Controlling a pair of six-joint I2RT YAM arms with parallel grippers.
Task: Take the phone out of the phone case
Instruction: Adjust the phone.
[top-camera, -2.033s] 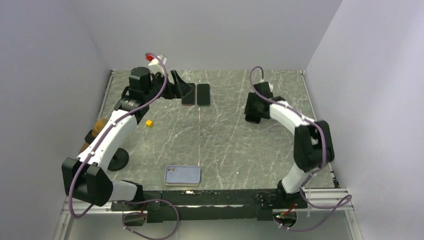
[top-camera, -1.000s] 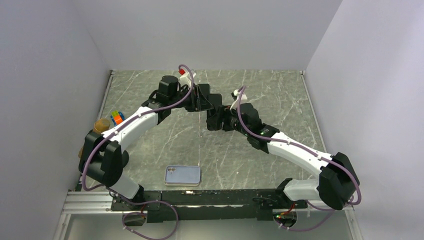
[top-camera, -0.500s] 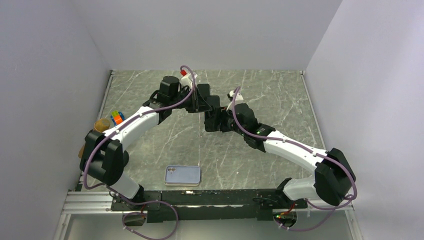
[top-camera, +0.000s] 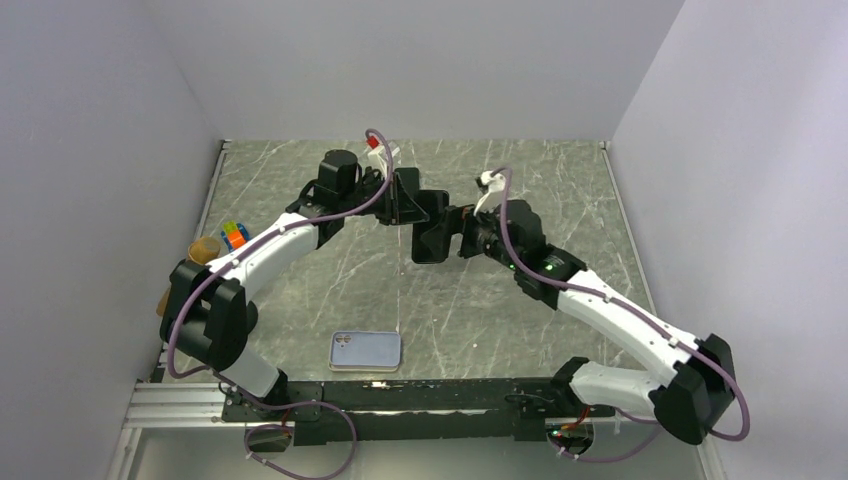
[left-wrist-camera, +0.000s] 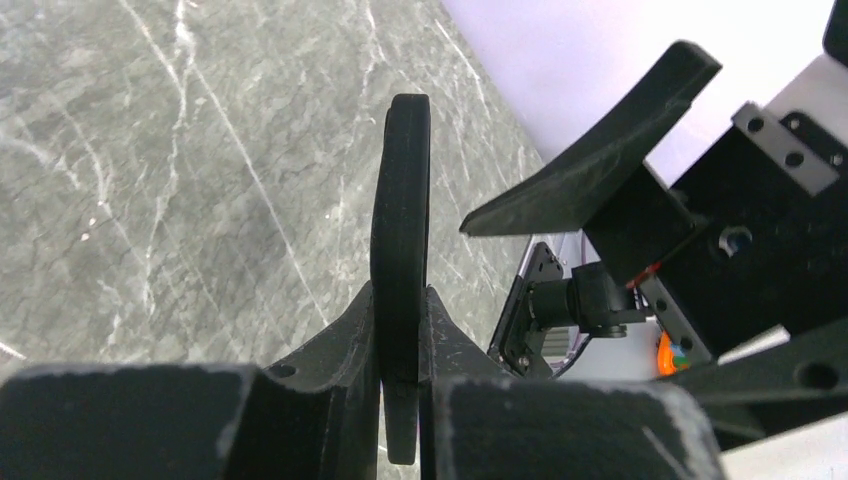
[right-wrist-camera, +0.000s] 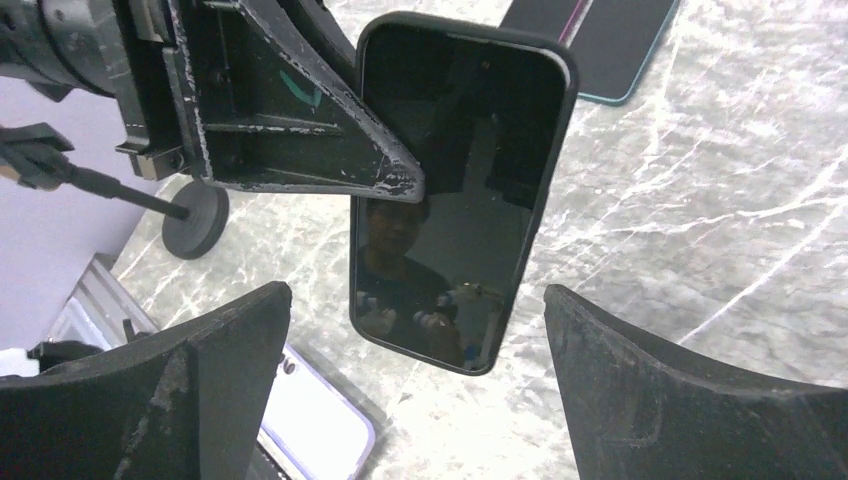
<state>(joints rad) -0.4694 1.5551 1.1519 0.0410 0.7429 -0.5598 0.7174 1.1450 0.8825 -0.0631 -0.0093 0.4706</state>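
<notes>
Phone (left-wrist-camera: 400, 200) edge-on in left hand (left-wrist-camera: 400, 305), face-on from right wrist

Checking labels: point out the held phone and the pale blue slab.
held phone (right-wrist-camera: 458, 205): right wrist view, screen middle.
pale blue slab (top-camera: 366, 351): top view, middle of its face.
</notes>
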